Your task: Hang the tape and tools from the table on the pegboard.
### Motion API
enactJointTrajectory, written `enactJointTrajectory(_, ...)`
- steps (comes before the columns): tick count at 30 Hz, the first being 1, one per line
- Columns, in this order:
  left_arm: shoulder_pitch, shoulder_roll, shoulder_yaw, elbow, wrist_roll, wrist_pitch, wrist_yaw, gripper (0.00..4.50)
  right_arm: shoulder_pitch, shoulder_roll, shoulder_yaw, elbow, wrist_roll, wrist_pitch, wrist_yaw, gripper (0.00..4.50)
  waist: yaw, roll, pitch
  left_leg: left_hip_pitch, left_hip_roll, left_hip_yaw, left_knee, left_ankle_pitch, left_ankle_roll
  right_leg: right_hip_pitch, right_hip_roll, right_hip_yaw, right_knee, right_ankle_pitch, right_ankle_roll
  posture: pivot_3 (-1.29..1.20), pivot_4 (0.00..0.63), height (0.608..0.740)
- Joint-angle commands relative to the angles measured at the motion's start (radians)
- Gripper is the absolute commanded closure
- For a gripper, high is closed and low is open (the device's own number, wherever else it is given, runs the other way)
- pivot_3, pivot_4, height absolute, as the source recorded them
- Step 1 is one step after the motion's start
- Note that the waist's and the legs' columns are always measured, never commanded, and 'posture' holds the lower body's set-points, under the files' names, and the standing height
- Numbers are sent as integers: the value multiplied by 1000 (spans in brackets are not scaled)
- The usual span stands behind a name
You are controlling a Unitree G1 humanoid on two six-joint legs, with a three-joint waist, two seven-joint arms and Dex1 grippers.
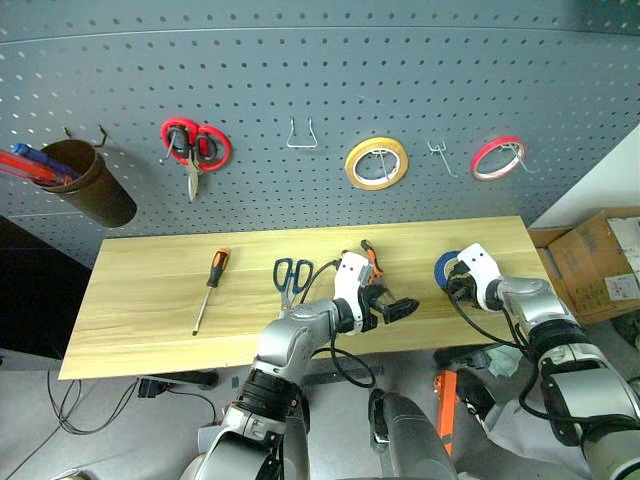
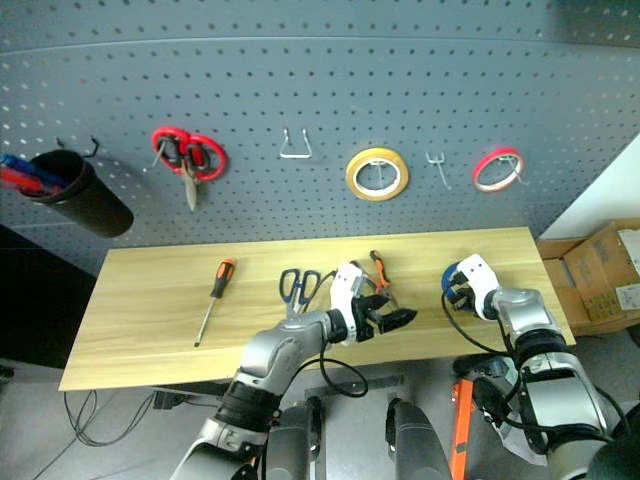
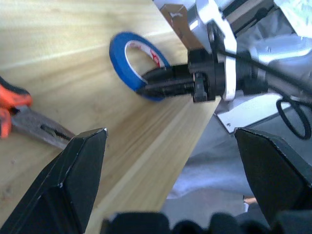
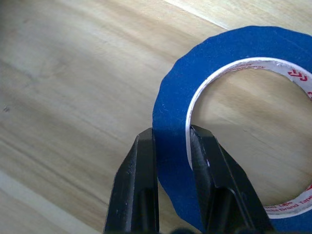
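Over by the table's (image 1: 150,330) right end, about midway between its front and back edges, the right gripper (image 4: 171,146) has its jaws pinched across the wall of the blue tape (image 4: 234,53), one finger inside the ring. Left gripper (image 1: 395,310) hangs wide open mid-table, so the right arm's clearly got this one.

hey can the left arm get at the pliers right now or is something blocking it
Probably yes. The left gripper is open and hovers right beside the pliers, with bare table around them. The right gripper is off at the blue tape, out of the way.
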Motion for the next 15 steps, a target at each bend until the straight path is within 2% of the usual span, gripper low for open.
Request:
enactJointTrajectory(1, 11, 13, 15, -98, -36, -5, -24, 0, 218, -10, -1, -373, -1, 83, -40, 3952, 2, 1, -1, 0, 0, 0, 0, 0, 0, 0, 0, 0, 0, 0, 1, 97, 269, 740)
enactJointTrajectory(4, 40, 54, 60, -202, -95, 54, -39, 0, 423, -5, -34, -792, -47, 109, -157, 3952, 2, 5, -4, -2, 0, -2, -1, -1, -2, -1, 0, -1, 1, -3, 5, 72, 240, 740)
enactJointTrajectory(8, 71, 124, 139, -360, -237, 194, -60, 0, 642, 35, -25, -1187, -191, 69, -341, 3952, -8, 11, -8, -3, 0, 1, 0, -1, -7, -6, -1, 1, 2, -4, 6, 43, 195, 740)
enactJointTrajectory(9, 73, 135, 158, -389, -272, 224, -59, 0, 678, 44, -17, -1247, -221, 63, -373, 3952, -9, 10, -10, -3, 0, 1, 0, 0, -9, -6, -1, 1, 3, -4, 6, 43, 195, 740)
enactJointTrajectory(12, 37, 145, 235, -426, -398, 317, -47, 0, 712, 81, 20, -1302, -306, 19, -469, 3952, -10, 6, -32, -4, 0, -1, 0, 2, -15, -6, -1, -1, 3, -4, 6, 19, 142, 740)
enactJointTrajectory(15, -31, 157, 307, -406, -474, 354, -32, 0, 636, 107, 39, -1241, -357, -49, -548, 3952, -13, 0, -57, -3, -2, -2, 2, 2, -15, -3, -2, 0, 2, -2, 5, 13, 111, 740)
